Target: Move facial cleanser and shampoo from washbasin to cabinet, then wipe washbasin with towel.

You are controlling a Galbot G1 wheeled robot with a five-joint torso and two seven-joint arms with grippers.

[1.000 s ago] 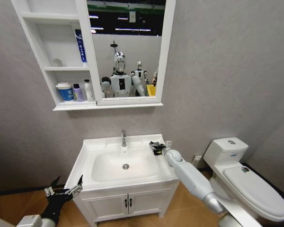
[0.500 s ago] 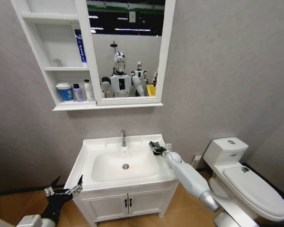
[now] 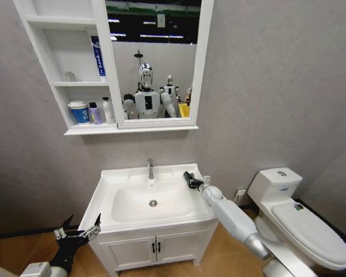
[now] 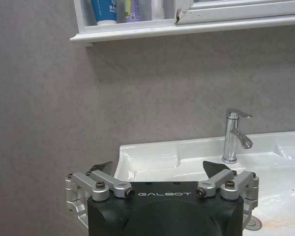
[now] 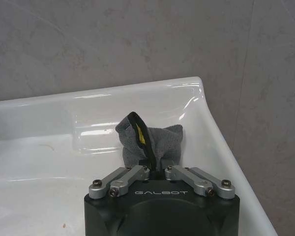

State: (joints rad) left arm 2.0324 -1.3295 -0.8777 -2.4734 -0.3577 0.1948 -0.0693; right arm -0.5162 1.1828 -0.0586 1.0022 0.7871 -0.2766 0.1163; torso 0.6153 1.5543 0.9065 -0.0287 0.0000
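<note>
1. At the washbasin's [image 3: 106,199] back right corner, centre frame, the towel [image 5: 152,142] sits bunched on the rim.
2. Right gripper [image 5: 156,164] pinches it.
3. Left gripper [image 3: 78,228] hangs spread, lower left, beside the vanity [image 3: 155,247].

Soft matt cloth towel [image 5: 150,142] pinched in the right gripper [image 5: 156,164], glossy ceramic washbasin [image 5: 49,147] beneath, shiny chrome tap [image 4: 233,135]
</note>
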